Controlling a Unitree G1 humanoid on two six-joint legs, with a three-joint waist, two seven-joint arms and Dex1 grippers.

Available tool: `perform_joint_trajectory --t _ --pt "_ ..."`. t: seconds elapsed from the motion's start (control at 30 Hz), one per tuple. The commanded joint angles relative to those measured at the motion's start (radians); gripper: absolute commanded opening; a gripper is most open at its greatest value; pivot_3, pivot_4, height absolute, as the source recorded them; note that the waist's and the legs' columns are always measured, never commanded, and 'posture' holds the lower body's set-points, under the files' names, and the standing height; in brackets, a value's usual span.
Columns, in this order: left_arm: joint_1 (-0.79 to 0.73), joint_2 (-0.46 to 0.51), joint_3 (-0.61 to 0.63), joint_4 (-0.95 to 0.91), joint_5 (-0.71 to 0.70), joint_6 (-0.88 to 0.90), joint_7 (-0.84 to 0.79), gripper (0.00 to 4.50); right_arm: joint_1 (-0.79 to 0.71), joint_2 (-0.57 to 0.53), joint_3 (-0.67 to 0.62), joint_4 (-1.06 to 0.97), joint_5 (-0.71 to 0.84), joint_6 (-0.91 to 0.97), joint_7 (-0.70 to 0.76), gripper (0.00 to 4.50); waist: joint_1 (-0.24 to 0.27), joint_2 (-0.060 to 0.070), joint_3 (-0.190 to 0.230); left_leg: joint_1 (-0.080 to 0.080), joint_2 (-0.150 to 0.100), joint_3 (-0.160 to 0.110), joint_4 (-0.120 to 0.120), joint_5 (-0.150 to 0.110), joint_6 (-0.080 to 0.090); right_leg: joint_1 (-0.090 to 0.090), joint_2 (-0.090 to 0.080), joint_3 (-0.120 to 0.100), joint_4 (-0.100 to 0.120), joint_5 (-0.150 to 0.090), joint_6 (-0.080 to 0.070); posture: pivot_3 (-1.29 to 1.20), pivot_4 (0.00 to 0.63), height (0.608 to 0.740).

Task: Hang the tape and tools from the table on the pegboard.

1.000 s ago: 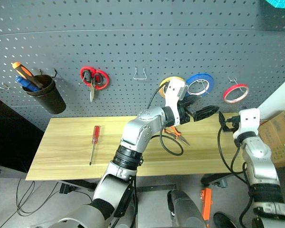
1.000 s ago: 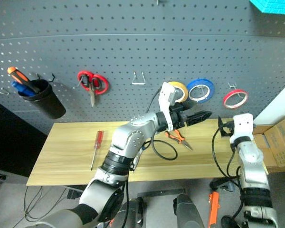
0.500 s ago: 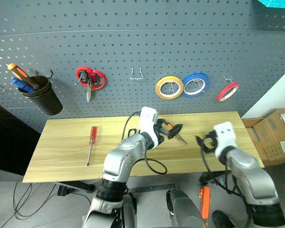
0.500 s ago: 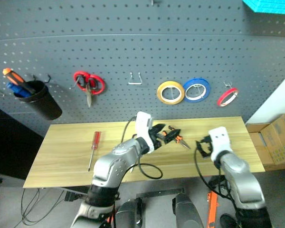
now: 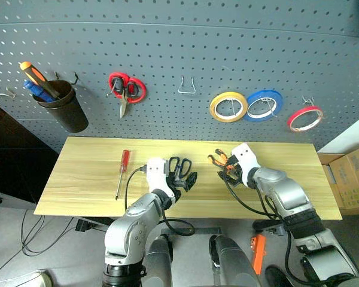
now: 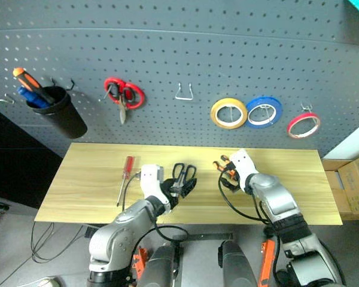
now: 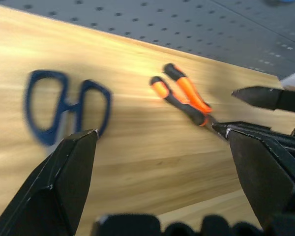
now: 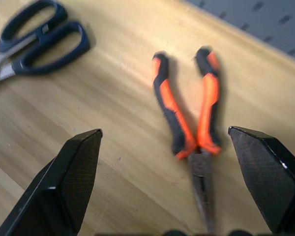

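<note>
Now both my grippers hang low over the table point(image 5: 78, 185), fingers spread wide and holding nothing. My left gripper point(image 5: 185, 180) is just above the black scissors point(image 5: 178, 165), which lie flat on the wood near the table's middle; in the left wrist view the scissors point(image 7: 64, 105) sit by my left finger, handles toward the pegboard. My right gripper point(image 5: 222, 169) is over the pliers point(image 5: 222, 160), which lie a little to the right of the scissors, apart from them. In the right wrist view the pliers point(image 8: 194, 118) lie between my open fingers point(image 8: 71, 177), orange-and-black handles pointing away, steel nose toward me; whether a fingertip touches them I cannot tell.

The red screwdriver point(image 5: 122, 172) lies on the left part of the table, well apart from both grippers, handle toward the pegboard point(image 5: 179, 54).

On the pegboard the red tape point(image 5: 305, 118) hangs at the far right, beside a blue roll point(image 5: 262, 105) and a yellow roll point(image 5: 228, 107). Further left hang red scissors point(image 5: 125, 89) and a dark cup point(image 5: 64, 112) with an orange-handled screwdriver point(image 5: 35, 74) in it.
</note>
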Motion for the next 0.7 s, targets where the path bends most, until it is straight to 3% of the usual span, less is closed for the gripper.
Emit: perform_joint_trajectory --t 0.03,0.33,0.7 --pt "0.012 -0.004 -0.001 -0.057 -0.019 0.008 0.009 4.50 -0.018 -0.003 0.012 0.057 -0.029 -0.049 0.024 4.48 0.001 0.000 0.002 0.000 0.000 0.000 0.000 0.000 0.000 0.000 0.000 0.000 0.000 0.000 0.000 0.10 0.323 0.740" --pt "-0.011 -0.004 -0.001 -0.059 -0.027 0.027 0.010 4.50 -0.119 -0.006 0.021 0.263 -0.096 -0.183 0.069 4.48 0.000 -0.001 0.021 -0.001 0.000 0.000 -0.001 0.000 0.000 -0.001 0.000 0.000 -0.002 0.000 0.000 0.09 0.339 0.740" --pt "-0.010 -0.004 -0.011 -0.074 -0.052 0.059 0.012 4.50 -0.183 0.026 0.023 0.370 -0.113 -0.175 0.128 4.48 -0.001 -0.001 0.027 -0.002 0.000 0.001 -0.011 -0.001 -0.002 -0.002 0.000 0.000 -0.011 0.003 0.006 0.08 0.354 0.740"
